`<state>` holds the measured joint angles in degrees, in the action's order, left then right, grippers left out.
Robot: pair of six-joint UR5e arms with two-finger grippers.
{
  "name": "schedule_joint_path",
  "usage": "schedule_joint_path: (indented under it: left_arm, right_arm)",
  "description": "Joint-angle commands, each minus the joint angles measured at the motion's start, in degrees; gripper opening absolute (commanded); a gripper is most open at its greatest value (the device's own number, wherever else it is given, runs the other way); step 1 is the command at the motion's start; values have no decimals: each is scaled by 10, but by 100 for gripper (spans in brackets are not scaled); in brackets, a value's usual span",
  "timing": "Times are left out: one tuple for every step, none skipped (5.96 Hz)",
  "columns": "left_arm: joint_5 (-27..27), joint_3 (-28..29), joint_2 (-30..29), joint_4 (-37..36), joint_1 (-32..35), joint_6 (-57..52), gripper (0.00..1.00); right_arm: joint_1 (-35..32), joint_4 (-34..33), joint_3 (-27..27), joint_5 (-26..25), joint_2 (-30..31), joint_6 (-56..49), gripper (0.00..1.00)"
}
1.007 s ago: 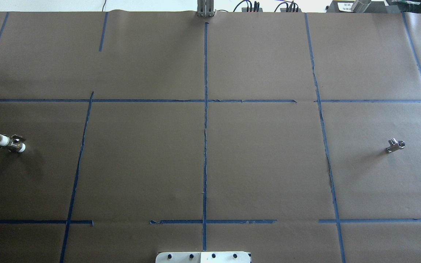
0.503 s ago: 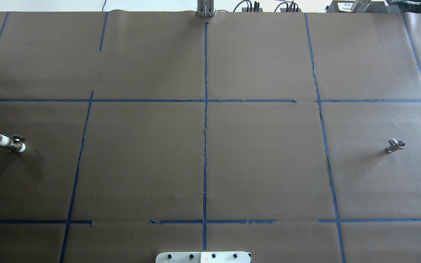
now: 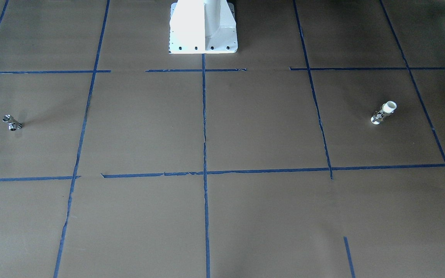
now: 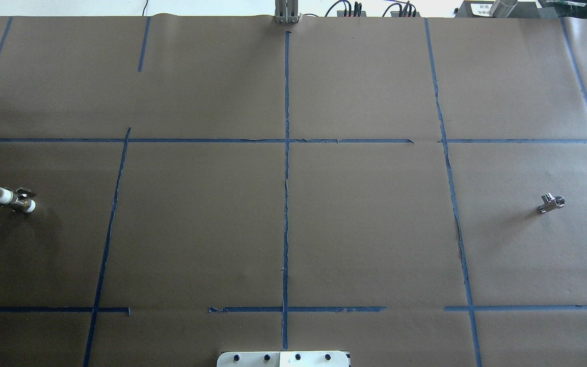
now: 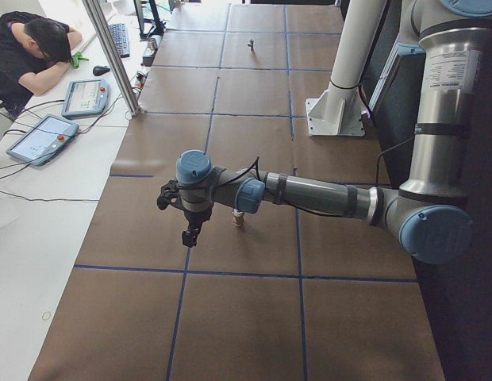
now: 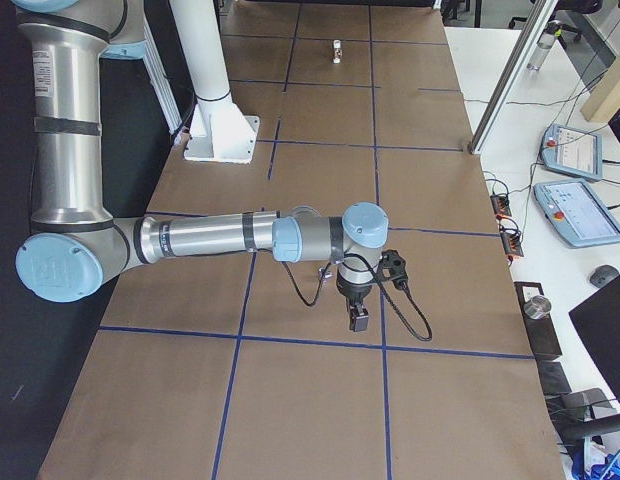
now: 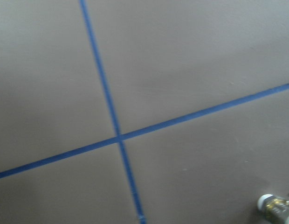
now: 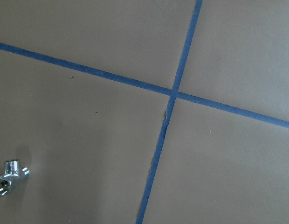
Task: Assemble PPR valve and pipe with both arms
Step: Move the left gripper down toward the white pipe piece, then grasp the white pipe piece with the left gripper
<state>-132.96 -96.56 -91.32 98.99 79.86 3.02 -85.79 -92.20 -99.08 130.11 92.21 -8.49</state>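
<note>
The PPR valve (image 4: 12,200), white-ended with a brass middle, lies on the brown table at the far left; it also shows in the front view (image 3: 384,112), the left wrist view (image 7: 277,208) and the left side view (image 5: 238,220). The chrome pipe (image 4: 551,203) lies at the far right; it also shows in the front view (image 3: 12,122) and the right wrist view (image 8: 9,176). My left gripper (image 5: 189,234) hangs off to the side of the valve, high above the table. My right gripper (image 6: 358,320) hangs near the pipe's spot. I cannot tell whether either is open or shut.
The white pedestal (image 3: 203,27) stands at the robot's side of the table. Blue tape lines (image 4: 286,204) cross the brown paper. An operator (image 5: 32,48), teach pendants (image 6: 575,210) and an aluminium post (image 5: 111,55) are beyond the table's far edge.
</note>
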Motion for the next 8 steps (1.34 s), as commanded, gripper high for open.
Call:
schedule_joint_path:
  left_arm:
    - [2, -33, 24, 46, -58, 138, 100]
    - [2, -58, 55, 97, -103, 213, 100]
    - [27, -60, 92, 186, -142, 289, 100]
    - [65, -61, 98, 219, -181, 342, 100]
    - [74, -62, 98, 219, -197, 350, 100]
    - [82, -65, 98, 219, -205, 352, 100]
    - [83, -65, 98, 219, -209, 352, 100]
    - [105, -65, 98, 219, -222, 353, 100]
  right_arm:
    - [0, 5, 0, 1, 2, 2, 100]
    - [0, 5, 0, 1, 3, 2, 100]
    - [0, 5, 0, 1, 3, 3, 100]
    - [0, 5, -1, 1, 3, 4, 100]
    - [0, 4, -1, 1, 3, 5, 100]
    - [0, 4, 0, 1, 4, 5, 100]
    - [0, 4, 0, 1, 5, 5, 100]
    - [0, 4, 0, 1, 6, 5, 100]
